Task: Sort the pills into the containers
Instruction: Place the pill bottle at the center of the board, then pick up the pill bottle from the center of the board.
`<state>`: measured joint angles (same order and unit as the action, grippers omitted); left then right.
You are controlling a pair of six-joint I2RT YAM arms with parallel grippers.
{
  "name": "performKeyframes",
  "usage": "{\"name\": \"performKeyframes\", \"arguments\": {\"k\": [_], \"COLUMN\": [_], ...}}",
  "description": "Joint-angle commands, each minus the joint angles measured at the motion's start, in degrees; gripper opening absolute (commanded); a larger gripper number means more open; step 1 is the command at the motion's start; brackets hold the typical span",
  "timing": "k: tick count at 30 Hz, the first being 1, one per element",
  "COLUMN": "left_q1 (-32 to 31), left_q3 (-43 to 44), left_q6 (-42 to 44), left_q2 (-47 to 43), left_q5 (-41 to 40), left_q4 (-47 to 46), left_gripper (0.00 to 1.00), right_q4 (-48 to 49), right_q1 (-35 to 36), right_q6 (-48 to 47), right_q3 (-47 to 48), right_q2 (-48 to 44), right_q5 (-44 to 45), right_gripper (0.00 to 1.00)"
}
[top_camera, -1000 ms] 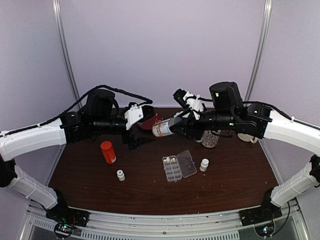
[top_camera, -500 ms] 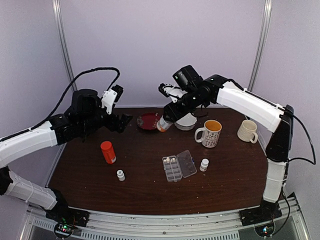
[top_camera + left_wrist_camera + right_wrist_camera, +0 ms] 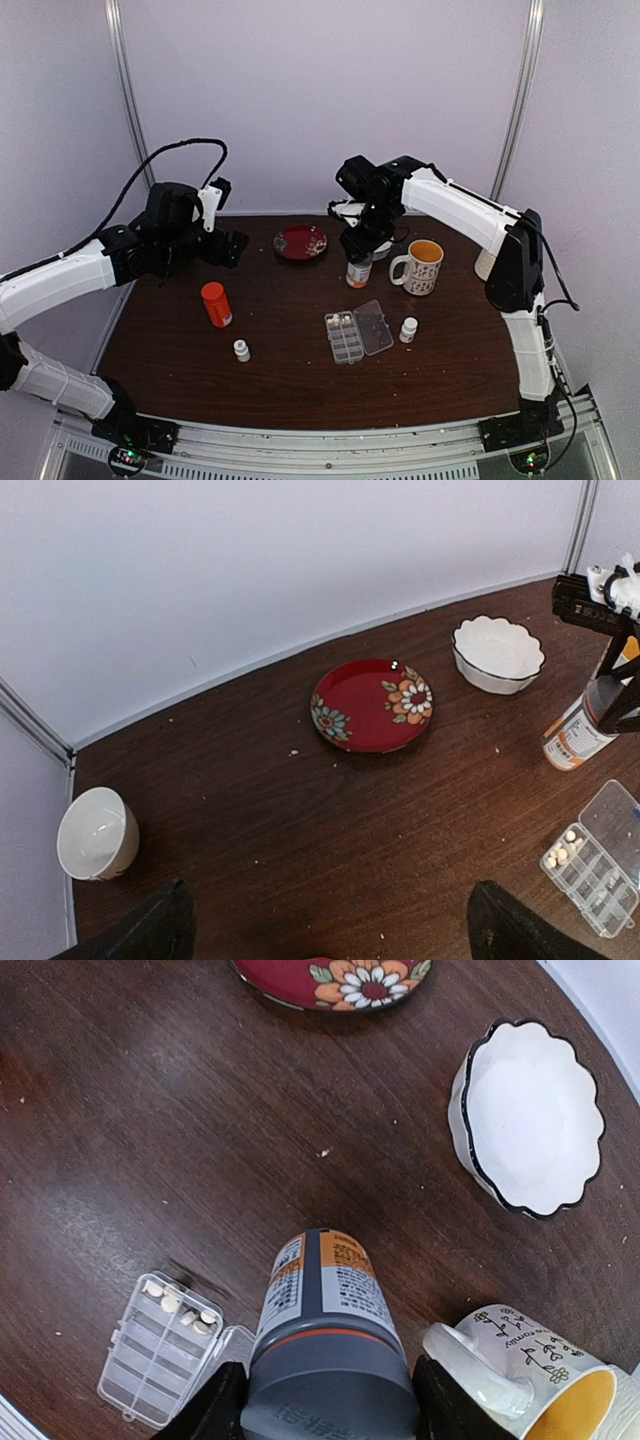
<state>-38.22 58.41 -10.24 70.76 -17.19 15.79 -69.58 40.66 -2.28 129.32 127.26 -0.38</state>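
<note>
From the top view, the right gripper [image 3: 358,250] is at centre frame, jaws clamped on the grey cap of the orange-label bottle [image 3: 322,1295]. The bottle is upright just left of the mug [image 3: 420,266]; I cannot tell whether it touches the table [image 3: 280,370]. The left gripper [image 3: 325,935] hovers at left, jaws wide apart with nothing between them. Below centre lies the pill box [image 3: 345,338], lid open, with a few pills [image 3: 170,1302] in the cells at 1 end.
</note>
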Motion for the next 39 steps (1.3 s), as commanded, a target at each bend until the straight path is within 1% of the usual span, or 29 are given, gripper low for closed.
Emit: {"name": "performKeyframes", "arguments": {"k": [1,4,6,8,9,11,12,14,19,21,24,27,28,30,33,35,37,39], "left_q1": [0.4,0.4,0.4,0.4,0.4,0.4,0.4,0.4,0.4,0.4,0.4,0.5,0.6,1.2,2.9,3.9,4.4,4.7], "left_q3": [1.6,1.8,1.8,1.3,1.0,0.2,-0.1,-0.3,0.3,1.1,1.6,2.5,2.6,2.4,1.2,0.2,-0.1,0.3], "left_q6": [-1.7,-1.5,-1.6,-1.6,-1.7,-2.0,-2.1,-2.4,-2.2,-2.2,-2.7,-4.8,-5.6,-7.5,-10.9,-12.5,-13.5,-14.2], "left_q2": [2.0,2.7,2.9,2.6,2.4,1.9,1.8,1.6,1.9,2.4,2.9,4.0,4.2,4.9,4.9,4.3,3.6,3.5], "left_q5": [-0.6,-0.6,-1.3,-1.5,-1.5,-1.5,-1.3,-1.2,-0.1,0.0,-1.0,-3.1,-3.1,-2.3,-0.1,0.2,-0.1,-0.2], "left_q4": [1.6,2.1,2.5,2.5,2.4,1.9,1.8,1.7,2.8,4.1,5.7,8.6,9.4,10.6,11.5,12.0,13.7,16.2], "left_gripper": [0.97,0.97,0.98,0.97,0.98,0.97,0.97,0.98,0.98,0.97,0.98,0.97,0.97,0.97,0.98,0.98,0.97,0.97], "right_q4": [-2.4,-1.8,-1.1,-0.8,-0.6,0.3,0.9,2.2,5.9,8.4,17.6,32.2,37.1,44.9,50.8,57.5,60.4,61.4], "right_q1": [-0.7,-0.8,-0.8,-0.8,-0.8,-0.7,-0.8,-0.8,-0.6,-0.2,1.2,3.3,3.8,4.0,3.3,3.1,3.0,2.8], "right_q6": [-2.0,-2.9,-3.1,-3.5,-3.6,-3.2,-3.1,-3.1,-3.7,-4.2,-6.1,-8.1,-7.5,-3.3,0.6,3.7,7.9,10.4], "right_q3": [0.7,0.1,-0.3,-0.3,-0.3,-0.2,-0.1,-0.2,-0.6,-2.9,-13.0,-26.8,-31.6,-40.9,-50.7,-58.0,-62.9,-66.1], "right_q2": [2.5,3.3,3.7,4.1,4.1,3.9,3.5,2.2,-2.9,-6.9,-16.3,-28.4,-31.6,-37.8,-44.9,-49.6,-53.4,-55.8], "right_q5": [3.2,3.5,3.5,2.4,2.0,3.2,3.9,4.4,3.5,3.1,4.5,6.5,7.1,7.5,5.8,5.3,5.5,3.8], "right_gripper": [0.28,0.29,0.36,0.49,0.57,0.79,0.85,0.93,0.97,0.96,0.96,0.98,0.99,1.0,1.0,1.0,1.0,1.0]}}
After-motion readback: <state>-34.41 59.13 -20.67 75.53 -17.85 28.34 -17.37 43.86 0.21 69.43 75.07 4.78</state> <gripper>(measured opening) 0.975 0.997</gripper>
